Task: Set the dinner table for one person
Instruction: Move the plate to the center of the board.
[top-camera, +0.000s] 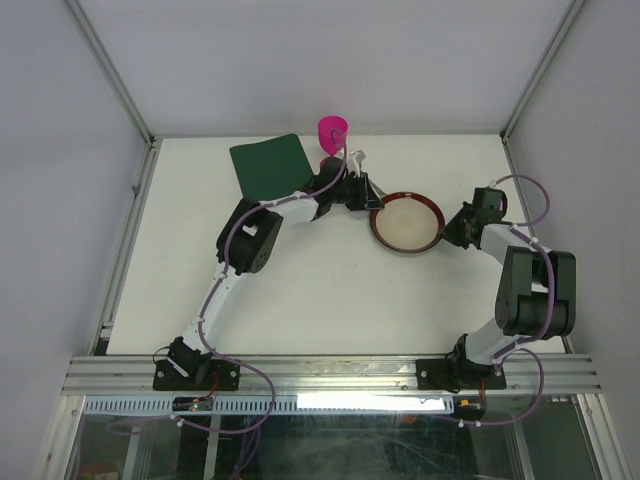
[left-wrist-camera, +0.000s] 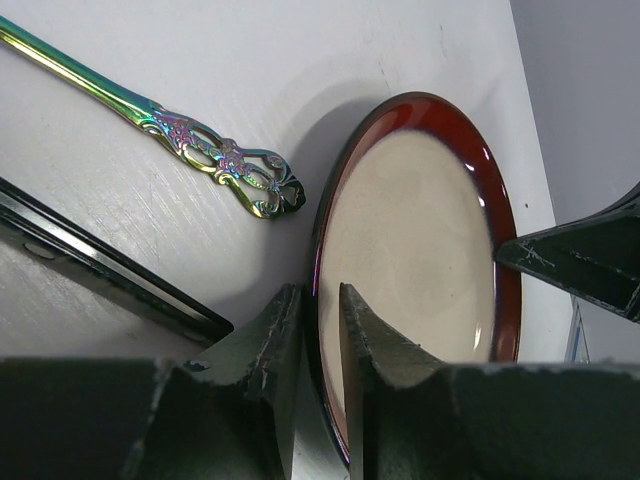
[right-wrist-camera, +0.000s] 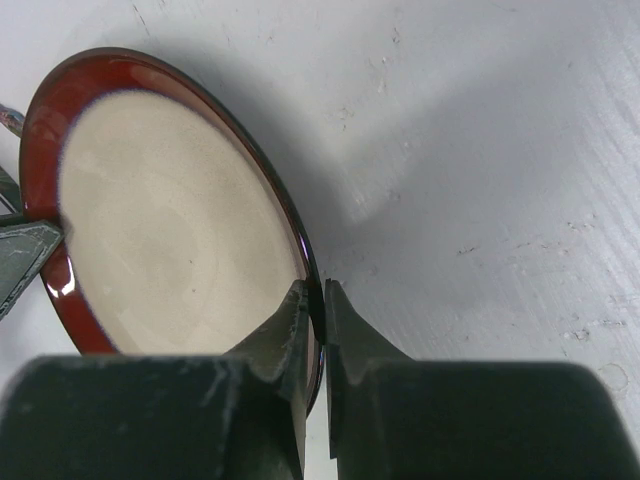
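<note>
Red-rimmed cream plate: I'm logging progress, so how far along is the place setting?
Done: nothing yet; the dark green rectangular placemat lies bare. In hand: both arms' jaws pinch opposite rims of the red-rimmed cream ceramic plate, off the mat. Left: plate, iridescent metal utensil and pink cup still need placing.

Plate (top-camera: 407, 222) — left tool (top-camera: 374, 199), right tool (top-camera: 448, 232) at rim

Your top camera looks down from behind the arm bases over the whole white matte table (top-camera: 330, 300). Both wrist cameras closely face the red-rimmed cream round plate (right-wrist-camera: 170, 230) from opposite edges; all views share it.
</note>
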